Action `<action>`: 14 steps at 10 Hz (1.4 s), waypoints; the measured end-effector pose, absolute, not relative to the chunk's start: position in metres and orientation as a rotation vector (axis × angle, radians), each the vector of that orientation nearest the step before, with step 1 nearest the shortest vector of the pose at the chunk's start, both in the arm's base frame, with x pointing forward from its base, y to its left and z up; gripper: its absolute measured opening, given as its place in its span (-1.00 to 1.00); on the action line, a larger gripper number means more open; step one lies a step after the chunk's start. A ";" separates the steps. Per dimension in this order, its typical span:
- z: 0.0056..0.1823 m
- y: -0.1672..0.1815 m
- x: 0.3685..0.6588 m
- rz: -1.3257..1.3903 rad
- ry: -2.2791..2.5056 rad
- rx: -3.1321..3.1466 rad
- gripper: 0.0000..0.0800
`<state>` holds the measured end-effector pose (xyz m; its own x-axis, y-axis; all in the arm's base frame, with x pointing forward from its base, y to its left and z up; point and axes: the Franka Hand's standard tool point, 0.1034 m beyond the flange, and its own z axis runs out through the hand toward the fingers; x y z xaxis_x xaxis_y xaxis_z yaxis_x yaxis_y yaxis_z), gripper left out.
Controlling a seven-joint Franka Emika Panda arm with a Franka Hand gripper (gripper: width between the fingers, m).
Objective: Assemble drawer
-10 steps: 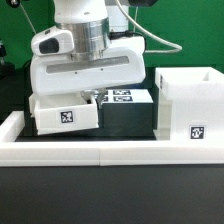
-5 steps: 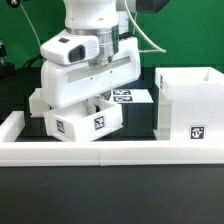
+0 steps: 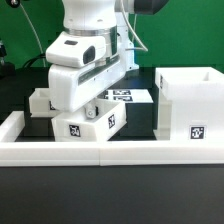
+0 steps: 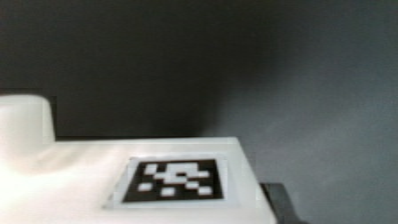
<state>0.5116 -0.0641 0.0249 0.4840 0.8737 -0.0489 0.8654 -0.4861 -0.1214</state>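
My gripper point(image 3: 96, 106) is shut on a small white drawer tray point(image 3: 90, 127) and holds it turned at an angle, low over the table, with two tagged faces showing. In the wrist view the tray's tagged white face point(image 4: 175, 180) fills the lower part, with a dark fingertip point(image 4: 278, 203) at its edge and a rounded white part point(image 4: 22, 125) beside it. A second small tray point(image 3: 40, 101) sits behind, toward the exterior view's left. The tall open white case point(image 3: 190, 100) stands at the exterior view's right, apart from the gripper.
The marker board point(image 3: 133, 97) lies flat behind the held tray. A low white border wall point(image 3: 120, 152) runs along the front and up the exterior view's left side. The table is black.
The gripper has turned the held tray, so a second tagged face now shows. The tray has shifted a little toward the exterior view's right, uncovering the second tray behind it.
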 end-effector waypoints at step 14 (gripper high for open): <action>0.023 -0.071 0.517 0.124 -2.094 -2.308 -0.89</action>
